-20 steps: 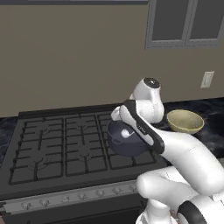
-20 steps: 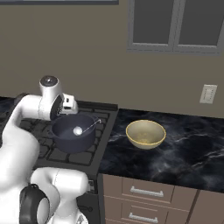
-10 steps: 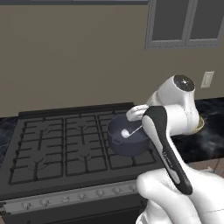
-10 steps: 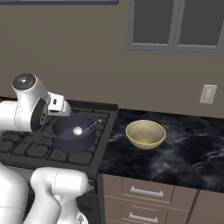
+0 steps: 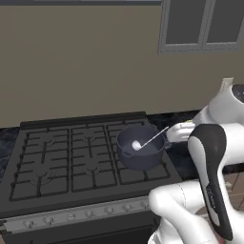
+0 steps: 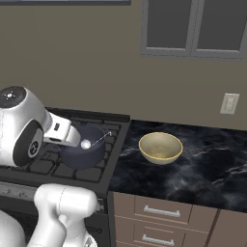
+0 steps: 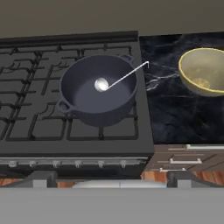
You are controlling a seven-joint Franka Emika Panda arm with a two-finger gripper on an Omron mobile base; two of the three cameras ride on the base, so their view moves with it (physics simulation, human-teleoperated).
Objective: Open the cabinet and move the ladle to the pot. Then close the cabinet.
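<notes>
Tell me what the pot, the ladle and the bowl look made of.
Pot: dark matte metal, perhaps cast iron; dull blue-grey.
Ladle: polished metal; whitish-silver with a bright bowl end.
Bowl: glazed ceramic, probably; smooth yellowish surface.

No text, label, brand, number or sign can be read anywhere in these pictures. The stove [image 7: 52,131] has a row of knobs along its front, but no markings on them can be made out. The wall plate [image 6: 228,103] at about 3 o'clock above the table is blank, and the pot [image 7: 97,94] and bowl [image 6: 160,147] carry no lettering.
</notes>
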